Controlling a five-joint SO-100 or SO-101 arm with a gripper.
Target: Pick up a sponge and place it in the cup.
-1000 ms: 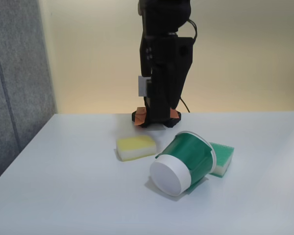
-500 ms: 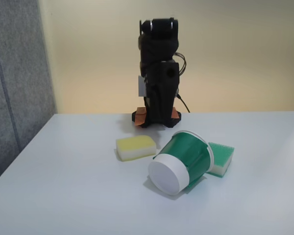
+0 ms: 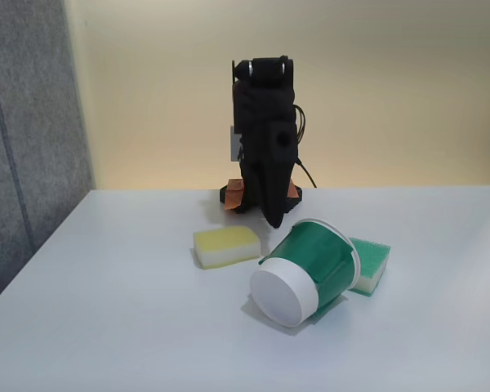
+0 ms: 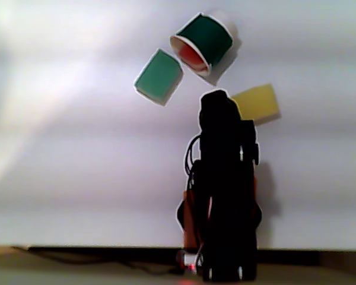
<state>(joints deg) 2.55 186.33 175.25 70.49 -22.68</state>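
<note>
The cup [image 3: 320,260], white paper with a wide green band, lies on its side on the white table [image 3: 106,310], its closed base facing the fixed view. In the other view its mouth shows on the cup [image 4: 206,35], and the red-pink sponge [image 4: 191,55] sits inside it. My black gripper [image 3: 276,220] hangs tip down just behind the cup, folded back against the arm's base, clear of the cup. Its fingers merge into one dark taper with nothing between them. In the other view the gripper [image 4: 216,98] is a dark silhouette.
A yellow sponge [image 3: 226,243] lies left of the cup and a green-topped sponge [image 3: 370,263] touches its right side. Both also appear in the other view: yellow sponge [image 4: 256,102], green-topped sponge [image 4: 159,76]. A grey panel [image 3: 33,122] stands at the left.
The arm has folded down and back toward its base, dropping from full height. The cup rocked slightly and settled on its side.
</note>
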